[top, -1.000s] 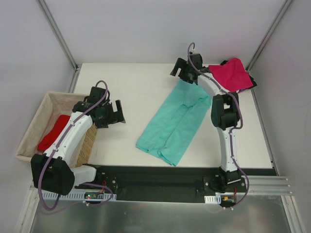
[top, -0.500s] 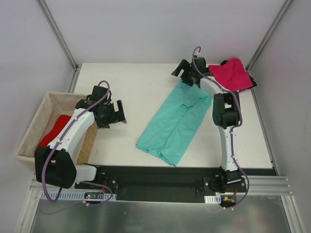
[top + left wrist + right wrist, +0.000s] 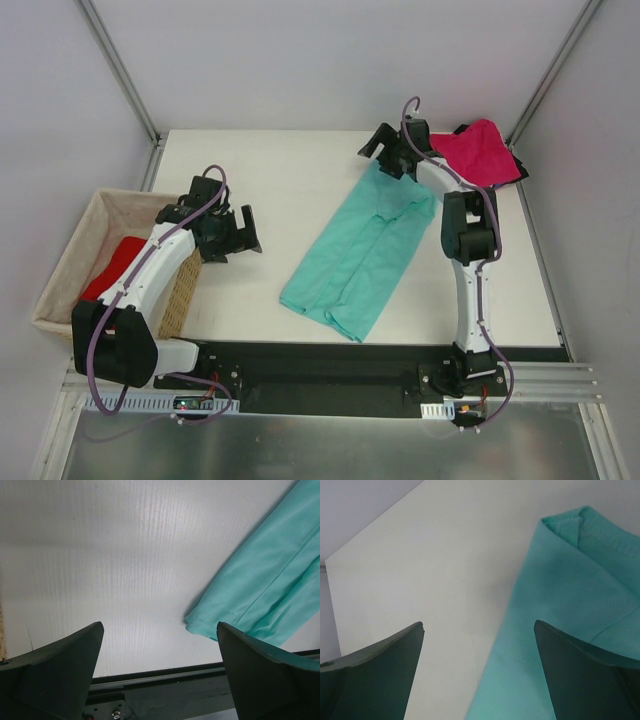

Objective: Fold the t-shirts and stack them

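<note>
A teal-green t-shirt (image 3: 358, 252) lies folded lengthwise into a long strip, slanting across the middle of the table. My right gripper (image 3: 383, 152) hangs open over its far end; in the right wrist view the shirt's folded edge (image 3: 560, 595) runs between the wide fingers of the right gripper (image 3: 479, 624). Well to the left of the shirt's near end, my left gripper (image 3: 241, 234) is open too. In the left wrist view the left gripper (image 3: 160, 625) holds nothing, and the teal shirt's corner (image 3: 265, 590) lies off to the right. A magenta-pink t-shirt (image 3: 480, 150) sits on a black one (image 3: 517, 166) at the far right corner.
A tan wicker basket (image 3: 68, 252) with cloth lining stands at the left edge, with a bright red t-shirt (image 3: 112, 268) inside. A black rail (image 3: 330, 362) runs along the table's near edge. Grey walls and metal posts close in the back and sides.
The right gripper has turned and come down a little over the teal shirt's far end. The left arm has shifted slightly; its gripper stays in about the same place.
</note>
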{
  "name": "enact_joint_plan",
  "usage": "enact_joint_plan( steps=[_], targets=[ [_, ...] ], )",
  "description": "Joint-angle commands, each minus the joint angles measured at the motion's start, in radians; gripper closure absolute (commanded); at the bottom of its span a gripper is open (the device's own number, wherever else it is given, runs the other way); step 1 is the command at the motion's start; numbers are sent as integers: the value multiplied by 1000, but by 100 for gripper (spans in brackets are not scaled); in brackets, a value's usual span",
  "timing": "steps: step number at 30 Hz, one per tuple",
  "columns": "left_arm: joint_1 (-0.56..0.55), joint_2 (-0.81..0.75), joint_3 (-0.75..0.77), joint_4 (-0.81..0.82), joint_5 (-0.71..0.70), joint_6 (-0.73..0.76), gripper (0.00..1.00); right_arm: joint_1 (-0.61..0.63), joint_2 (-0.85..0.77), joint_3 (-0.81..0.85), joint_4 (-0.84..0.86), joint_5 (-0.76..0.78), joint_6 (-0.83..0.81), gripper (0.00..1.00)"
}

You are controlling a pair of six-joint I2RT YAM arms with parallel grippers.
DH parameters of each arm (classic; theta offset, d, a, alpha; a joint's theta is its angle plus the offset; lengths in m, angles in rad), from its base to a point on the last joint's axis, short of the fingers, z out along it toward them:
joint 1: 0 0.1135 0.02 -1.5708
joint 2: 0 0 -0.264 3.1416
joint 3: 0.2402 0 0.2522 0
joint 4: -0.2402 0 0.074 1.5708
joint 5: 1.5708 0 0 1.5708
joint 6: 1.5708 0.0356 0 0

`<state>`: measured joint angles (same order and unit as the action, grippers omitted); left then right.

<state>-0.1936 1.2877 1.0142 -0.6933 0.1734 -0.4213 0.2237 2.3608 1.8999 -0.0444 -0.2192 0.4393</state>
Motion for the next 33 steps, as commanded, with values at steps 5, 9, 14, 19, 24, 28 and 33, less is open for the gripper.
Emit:
enact_joint_plan(
  steps=[5,9,14,19,24,28,33],
  targets=[
    [29,-28,14,-2,-2,29,3,-10,121,169,12,-51,82,3],
    [37,-24,24,-3,0,29,2,-9,150,208,9,-57,110,3],
    [40,-8,29,-3,3,30,3,-7,163,225,9,-58,127,3],
    [43,1,27,-2,3,30,3,-3,241,316,-8,-109,174,3],
    [52,-13,24,-5,-2,39,3,23,290,407,-8,-143,222,3],
    [60,-21,17,-3,0,41,2,43,322,459,-3,-152,251,3],
    [66,-22,7,-3,5,38,2,65,344,473,40,-181,308,3]
  ],
)
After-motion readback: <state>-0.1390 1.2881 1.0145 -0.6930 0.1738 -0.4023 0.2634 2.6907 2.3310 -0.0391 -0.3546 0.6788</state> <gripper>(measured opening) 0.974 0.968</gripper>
